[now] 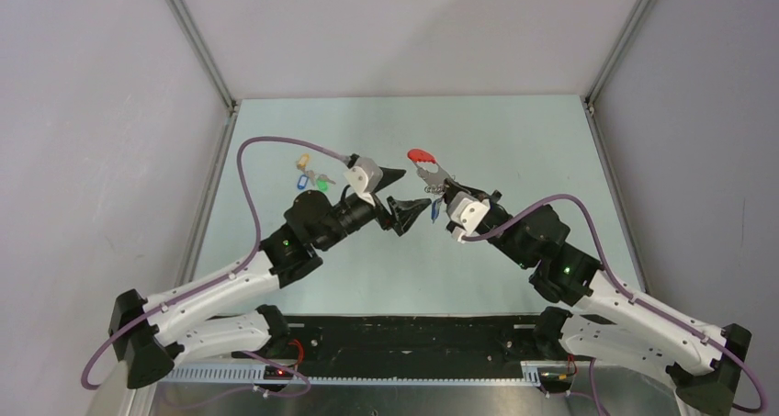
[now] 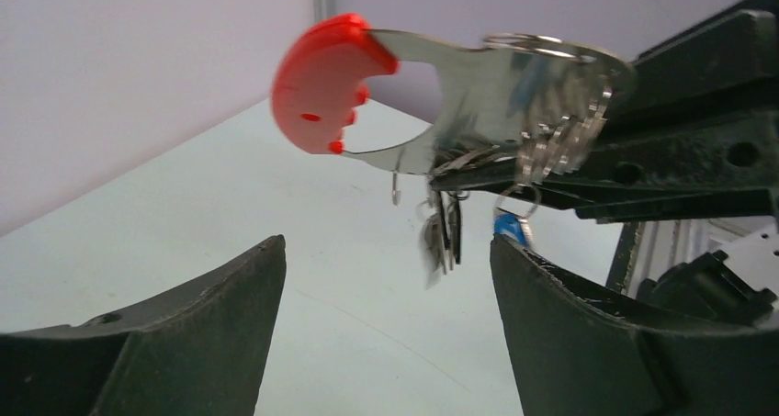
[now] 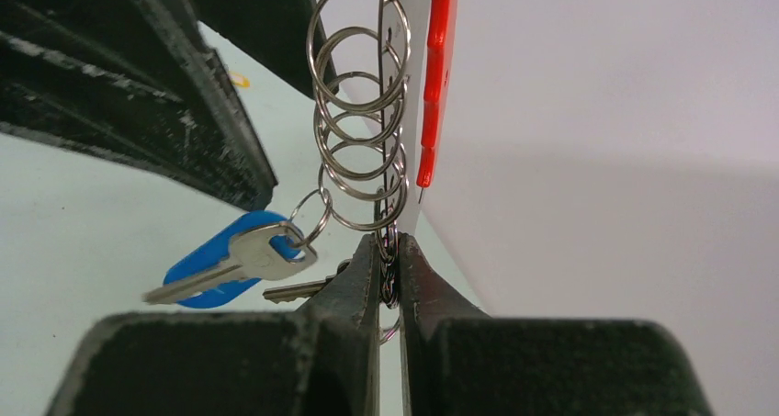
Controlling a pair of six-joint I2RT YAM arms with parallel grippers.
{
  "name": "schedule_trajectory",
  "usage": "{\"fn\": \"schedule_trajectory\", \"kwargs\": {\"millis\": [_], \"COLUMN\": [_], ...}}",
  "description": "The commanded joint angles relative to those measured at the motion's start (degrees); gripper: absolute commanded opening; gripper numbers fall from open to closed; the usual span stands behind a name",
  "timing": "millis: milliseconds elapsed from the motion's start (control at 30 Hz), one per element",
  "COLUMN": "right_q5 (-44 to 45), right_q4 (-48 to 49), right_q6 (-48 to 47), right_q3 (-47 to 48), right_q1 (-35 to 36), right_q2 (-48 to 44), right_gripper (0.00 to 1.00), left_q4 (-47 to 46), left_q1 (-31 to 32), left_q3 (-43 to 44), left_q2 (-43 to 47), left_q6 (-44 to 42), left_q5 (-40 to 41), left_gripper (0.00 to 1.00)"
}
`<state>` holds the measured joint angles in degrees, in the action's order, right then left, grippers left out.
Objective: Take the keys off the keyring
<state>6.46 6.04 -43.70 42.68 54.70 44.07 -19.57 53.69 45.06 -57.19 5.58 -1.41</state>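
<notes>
1. Keys dangle in the air from the keyring, a stack of thin silvery rings on a curved metal plate tipped with a red cap. A blue-tagged key hangs off to one side.
2. The right gripper is pinched tight on the keyring's lower rings, above the desk.
3. The left gripper stands wide, one finger on each side below the keys, clear of them.
4. A second cluster with tan, blue and green tags lies on the desk beyond the left gripper. Its tags are too small to read.
5. The hanging keys are blurred, so their number is unclear.
</notes>
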Motion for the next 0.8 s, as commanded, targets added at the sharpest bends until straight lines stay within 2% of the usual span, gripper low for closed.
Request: {"fn": "schedule_trajectory", "kwargs": {"millis": [0, 233, 367, 767], "right_q5": [0.49, 0.32, -0.12, -1.03], "right_q4": [5.32, 5.48, 5.43, 5.70], "right_q6": [1.06, 1.25, 1.45, 1.93], "right_q3": [2.85, 2.85, 2.85, 2.85], "right_q1": [0.41, 0.40, 0.38, 0.97], "right_q2": [0.15, 0.59, 0.22, 0.93], "right_gripper": [0.00, 0.00, 0.00, 0.00], "left_q4": [-3.83, -4.20, -4.23, -4.48], "left_q1": [1.59, 2.82, 3.00, 2.95], "left_q3": [-1.35, -2.99, -2.80, 0.32], "left_q2": [0.84, 1.28, 0.74, -3.84], "left_q6": [-3.57, -9.83, -10.71, -10.29], "left_q5": [-3.99, -12.28, -12.46, -14.97], "left_gripper": [0.85, 0.84, 0.85, 0.68]}}
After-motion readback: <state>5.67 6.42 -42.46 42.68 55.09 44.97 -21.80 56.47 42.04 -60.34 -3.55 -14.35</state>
